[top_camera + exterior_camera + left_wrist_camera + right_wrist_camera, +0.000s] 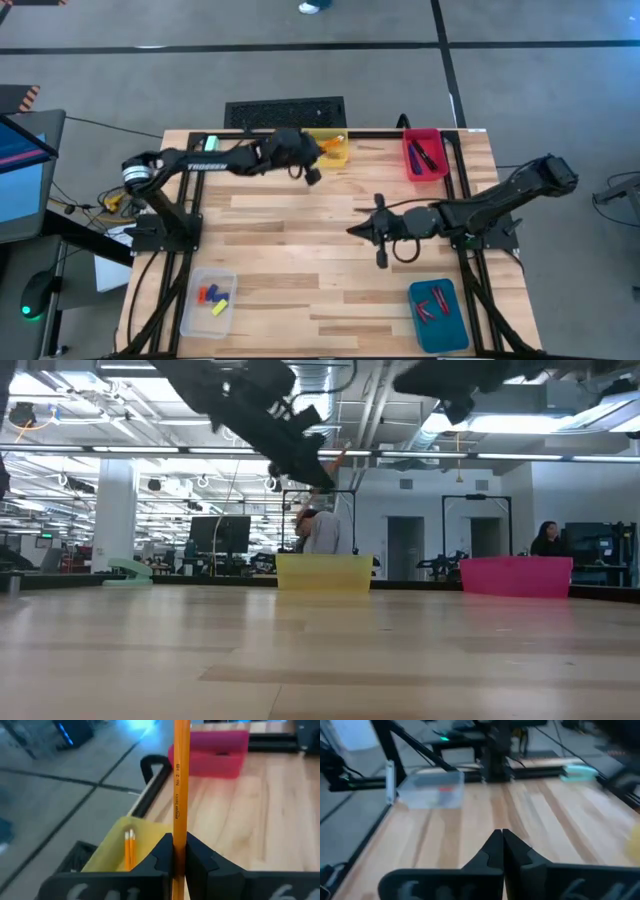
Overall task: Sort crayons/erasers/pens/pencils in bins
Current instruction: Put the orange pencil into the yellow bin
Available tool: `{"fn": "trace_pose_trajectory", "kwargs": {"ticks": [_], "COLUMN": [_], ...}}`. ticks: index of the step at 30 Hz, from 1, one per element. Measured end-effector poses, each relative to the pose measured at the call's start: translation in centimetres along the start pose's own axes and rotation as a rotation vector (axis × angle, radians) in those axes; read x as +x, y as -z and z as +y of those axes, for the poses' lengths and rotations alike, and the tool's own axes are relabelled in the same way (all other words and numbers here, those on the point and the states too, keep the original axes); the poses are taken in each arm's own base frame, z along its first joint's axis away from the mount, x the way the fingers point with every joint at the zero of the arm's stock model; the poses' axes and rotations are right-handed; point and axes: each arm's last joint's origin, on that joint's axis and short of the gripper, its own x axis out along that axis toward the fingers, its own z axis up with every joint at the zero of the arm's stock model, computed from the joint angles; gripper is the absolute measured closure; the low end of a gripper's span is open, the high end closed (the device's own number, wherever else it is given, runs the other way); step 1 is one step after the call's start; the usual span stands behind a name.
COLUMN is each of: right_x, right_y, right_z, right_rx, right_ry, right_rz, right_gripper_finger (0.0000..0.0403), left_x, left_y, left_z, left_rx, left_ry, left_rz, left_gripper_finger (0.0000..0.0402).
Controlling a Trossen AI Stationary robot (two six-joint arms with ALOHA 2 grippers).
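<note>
Orange pencil (181, 780) clamped upright between left pincer (179, 857) fingers, above yellow bin (112, 851); right pincer (502, 845) closed, empty.

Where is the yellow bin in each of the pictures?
High view: the yellow bin sits at the table's far edge, just beside the left gripper.
Low view: at the back of the table, near the middle.
Left wrist view: below the gripper, with pencils inside.
Right wrist view: not clearly in it.
Shared landmark: the red bin next to it.
</note>
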Motion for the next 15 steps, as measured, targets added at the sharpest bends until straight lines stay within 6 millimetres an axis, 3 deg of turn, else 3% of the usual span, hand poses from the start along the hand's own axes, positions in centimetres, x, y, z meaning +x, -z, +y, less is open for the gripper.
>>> {"fn": "trace_pose_trajectory", "kwargs": {"ticks": [2,7,15], "right_x": [0.3,1.1,2.0], "right_y": [0.3,0.4,1.4], "right_z": [0.4,0.8,1.2], "right_rx": [-0.017,-0.023,-0.033], "right_ry": [-0.011,-0.02,-0.027], "right_rz": [0.0,-0.033,-0.008], "right_gripper_finger": [0.0398,0.0394,0.04], "left_x": [0.8,4.0,9.2], "left_y": [0.3,-1.1,0.1], "left_z": [1.3,3.9,7.2], "left_rx": [-0.032,-0.052,-0.054], "left_ry": [0.015,0.006,0.012], "left_rz": [0.047,0.073,0.322], "left_gripper_finger": [0.0392,0.0392,0.0389]}}
